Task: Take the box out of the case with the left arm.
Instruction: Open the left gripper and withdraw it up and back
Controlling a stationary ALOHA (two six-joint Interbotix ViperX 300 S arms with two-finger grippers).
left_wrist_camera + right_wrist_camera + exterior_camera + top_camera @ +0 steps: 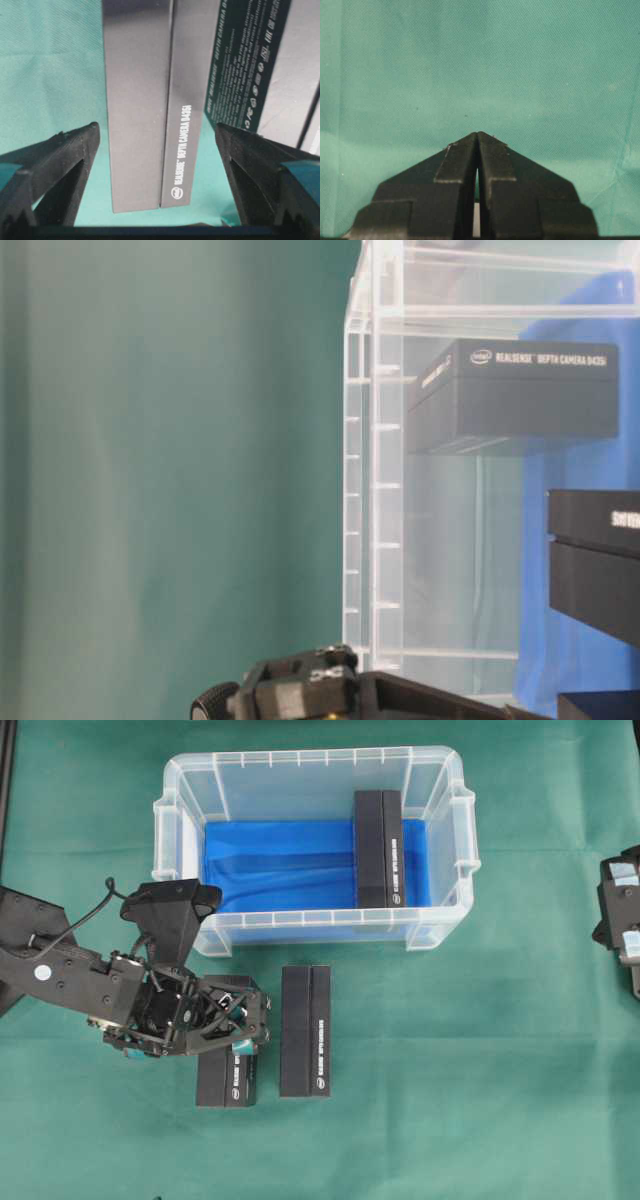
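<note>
While one black box lies inside the case, along its right end on the blue sheet, two more sit on the green worktop in front of it: one clear of everything, the other partly under our left gripper. From the left wrist view we see that gripper's jaws spread wide on either side of the near box, with gaps on both sides, so nothing is pinched. We judge this as the release step, with the box set down outside the case. To finish it well, we should lift the gripper straight up and keep the jaws wide, so neither pad drags the box sideways into its neighbour, which lies just beside it. Only once clear should we swing toward the case, crossing its front rim high enough not to nudge it. Our right gripper has its jaws pressed together over bare cloth, well apart at the right edge.
</note>
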